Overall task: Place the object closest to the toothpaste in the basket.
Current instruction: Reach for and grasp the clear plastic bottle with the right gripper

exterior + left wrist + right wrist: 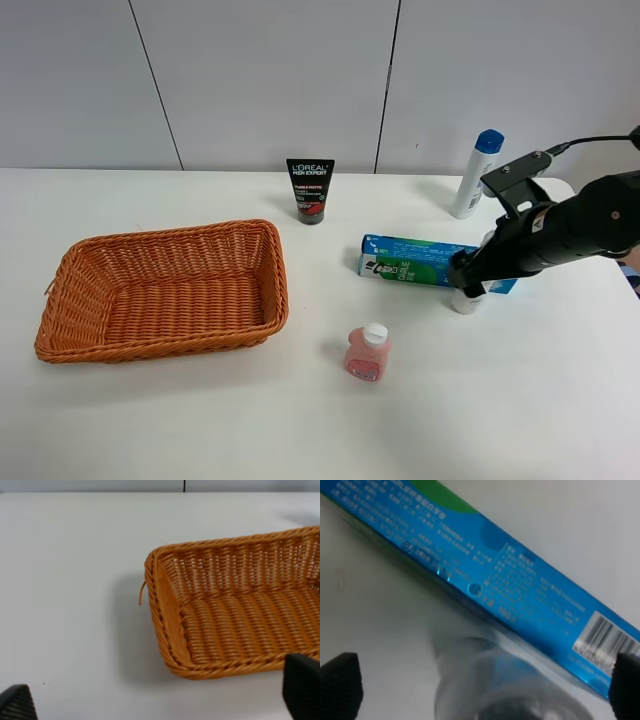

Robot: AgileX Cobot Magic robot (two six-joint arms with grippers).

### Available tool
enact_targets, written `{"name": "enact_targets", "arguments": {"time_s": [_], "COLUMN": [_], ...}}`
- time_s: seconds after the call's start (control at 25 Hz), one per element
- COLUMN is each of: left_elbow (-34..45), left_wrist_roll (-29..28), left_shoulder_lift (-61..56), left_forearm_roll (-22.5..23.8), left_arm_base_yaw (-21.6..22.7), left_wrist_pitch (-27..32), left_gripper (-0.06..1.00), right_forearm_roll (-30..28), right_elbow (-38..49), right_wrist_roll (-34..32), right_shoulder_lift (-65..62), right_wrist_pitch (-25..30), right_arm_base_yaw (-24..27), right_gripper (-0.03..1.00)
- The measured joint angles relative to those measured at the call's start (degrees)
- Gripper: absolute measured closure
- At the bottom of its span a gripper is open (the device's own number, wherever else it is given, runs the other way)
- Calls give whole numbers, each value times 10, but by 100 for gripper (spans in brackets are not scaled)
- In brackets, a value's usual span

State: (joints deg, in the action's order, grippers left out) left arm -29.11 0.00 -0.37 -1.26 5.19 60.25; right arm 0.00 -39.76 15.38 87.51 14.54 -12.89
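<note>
Pink bottle [367, 353] stands nearest, at 6 o'clock on the white surface [520, 400]. Toward 3 o'clock lies the blue toothpaste box [415, 262], with a small white bottle [466, 301] just beside its 4 o'clock end. The right pincer [468, 280] hangs low over that bottle, spread wide, gripping nothing. The basket [60, 290] at 9 o'clock is empty, and the left pincer [160, 696] near it is released. Grasping, lifting and carrying all appear left to do.

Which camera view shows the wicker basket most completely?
The exterior high view: the whole basket is visible, all four rims. The left wrist view shows only one end of the basket; the right wrist view shows none.
</note>
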Motion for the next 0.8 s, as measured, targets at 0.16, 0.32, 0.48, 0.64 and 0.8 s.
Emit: {"name": "enact_targets", "arguments": {"time_s": [0.16, 0.32, 0.48, 0.64, 0.8], "left_elbow": [0, 0, 0, 0, 0], "left_wrist_roll": [0, 0, 0, 0, 0], "left_shoulder_lift": [0, 0, 0, 0, 0], "left_forearm_roll": [0, 0, 0, 0, 0], "left_arm_base_yaw": [0, 0, 0, 0, 0], "left_wrist_pitch": [0, 0, 0, 0, 0], "left_gripper": [-5, -5, -5, -5, -5], "right_forearm_roll": [0, 0, 0, 0, 0], "right_elbow": [0, 0, 0, 0, 0], "right_wrist_roll": [0, 0, -5, -15, -16], "right_shoulder_lift": [20, 30, 31, 31, 30], "right_wrist_pitch": [-23, -35, -35, -35, -34], "right_arm_base_yaw": [0, 0, 0, 0, 0], "right_gripper": [-3, 3, 35, 52, 52]}}
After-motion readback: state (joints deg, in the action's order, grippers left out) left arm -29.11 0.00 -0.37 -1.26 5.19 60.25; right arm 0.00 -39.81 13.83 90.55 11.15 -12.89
